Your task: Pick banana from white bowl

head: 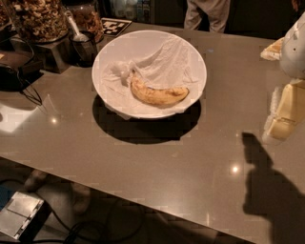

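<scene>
The banana (157, 94), yellow with brown speckles, lies curved in the front half of the white bowl (102, 62), on a crumpled white napkin (167, 62). The bowl stands on the grey counter (157, 162), left of centre towards the back. My gripper (275, 131), pale yellow below a white arm, hangs at the right edge of the view. It is above the counter, well to the right of the bowl and apart from it, and holds nothing that I can see. Its shadow falls on the counter at the front right.
Glass jars of granola (40, 19) stand at the back left, with a metal cup and scoop (83, 45) close to the bowl's left rim. A black device with cables (14, 66) lies far left. A person's legs (207, 14) stand behind the counter. The counter's front edge runs diagonally across the bottom.
</scene>
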